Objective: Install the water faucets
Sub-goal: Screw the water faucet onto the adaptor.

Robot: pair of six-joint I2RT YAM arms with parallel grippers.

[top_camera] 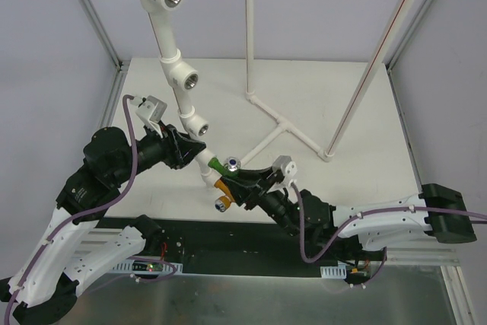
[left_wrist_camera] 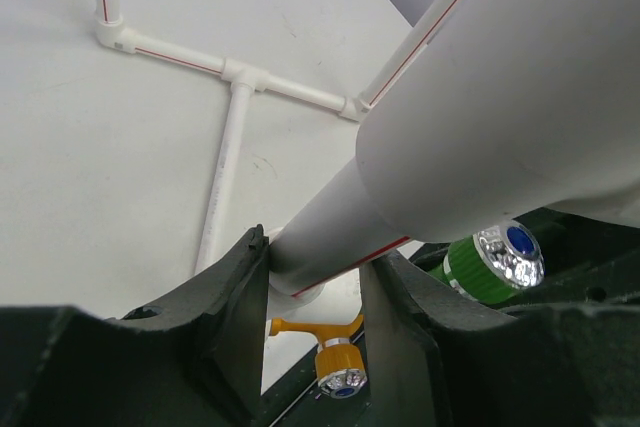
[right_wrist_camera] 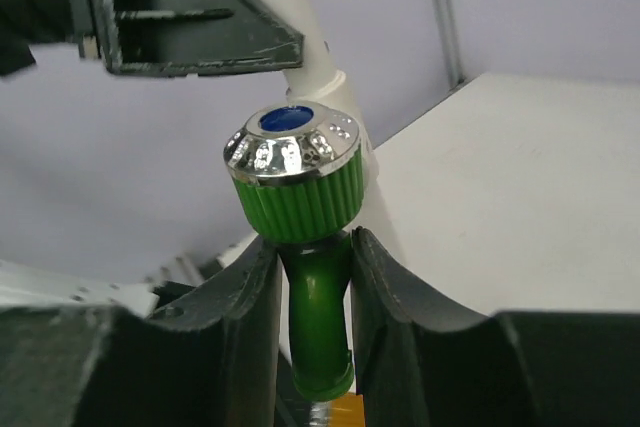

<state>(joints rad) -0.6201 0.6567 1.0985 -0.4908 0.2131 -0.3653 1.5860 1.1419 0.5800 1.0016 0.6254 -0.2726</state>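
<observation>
A long white pipe (top_camera: 173,74) slants down from the top to mid-table. My left gripper (top_camera: 190,150) is shut on its lower part; in the left wrist view the gripper (left_wrist_camera: 315,252) clamps the pipe (left_wrist_camera: 330,237) from both sides. The green faucet (top_camera: 217,164) with its silver end sits beside the pipe's lower end. My right gripper (top_camera: 237,175) is shut on it; in the right wrist view the gripper (right_wrist_camera: 313,247) pinches the green faucet (right_wrist_camera: 318,287) by its neck, below its knob. The orange faucet (top_camera: 222,189) hangs at the pipe's lowest end and shows in the left wrist view (left_wrist_camera: 338,359).
Three white tee fittings with metal threaded holes (top_camera: 189,79) sit along the pipe. A white pipe stand (top_camera: 285,123) lies on the table with an upright pole (top_camera: 247,28). A slanted pole with a red line (top_camera: 373,66) leans at right. A black mat (top_camera: 228,237) lies at the near edge.
</observation>
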